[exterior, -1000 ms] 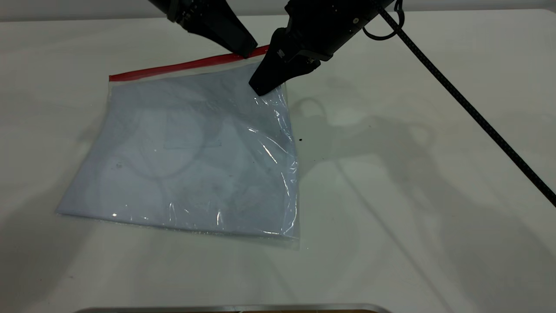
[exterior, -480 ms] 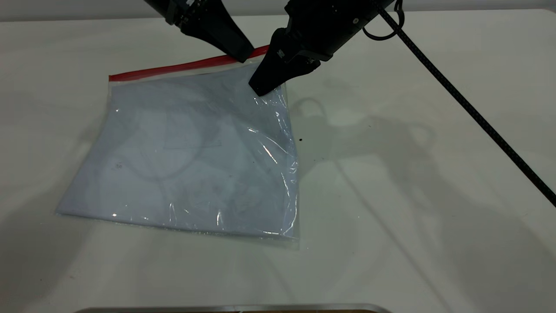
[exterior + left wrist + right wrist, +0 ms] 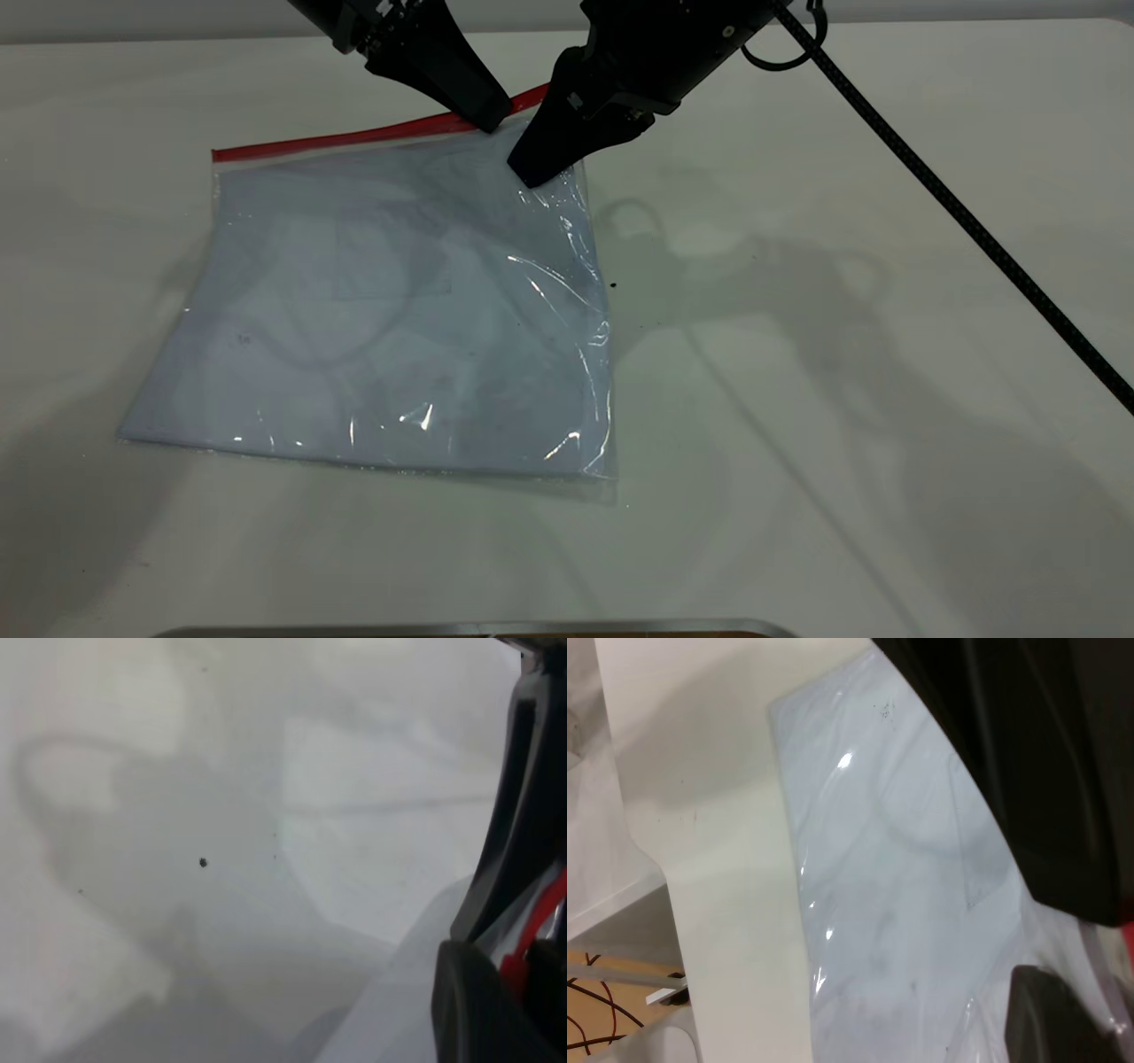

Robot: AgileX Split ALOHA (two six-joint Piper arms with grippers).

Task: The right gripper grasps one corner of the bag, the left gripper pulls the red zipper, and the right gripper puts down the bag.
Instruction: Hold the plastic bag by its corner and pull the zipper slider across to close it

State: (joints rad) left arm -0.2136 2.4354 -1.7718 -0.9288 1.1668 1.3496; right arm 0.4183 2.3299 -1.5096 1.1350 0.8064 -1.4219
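Note:
The clear bag point(image 3: 381, 301) with pale bluish paper inside lies on the white table point(image 3: 842, 399). Its red zipper point(image 3: 354, 136) runs along the far edge. My left gripper point(image 3: 490, 120) is closing on the red zipper near its right end. In the left wrist view the red strip point(image 3: 542, 920) sits between the dark fingers point(image 3: 469, 1010). My right gripper point(image 3: 532, 173) is shut on the bag's far right corner point(image 3: 534, 96), which is slightly raised. The right wrist view shows the bag point(image 3: 895, 886) running in between the jaws.
The right arm's braided black cord point(image 3: 957, 213) slants across the table's right side. A metal edge point(image 3: 478, 629) shows at the bottom of the exterior view. A dark speck point(image 3: 613, 285) lies just right of the bag.
The left gripper has partly closed around the zipper. The bag's far edge has shifted slightly left and up, and the plastic's creases have changed.

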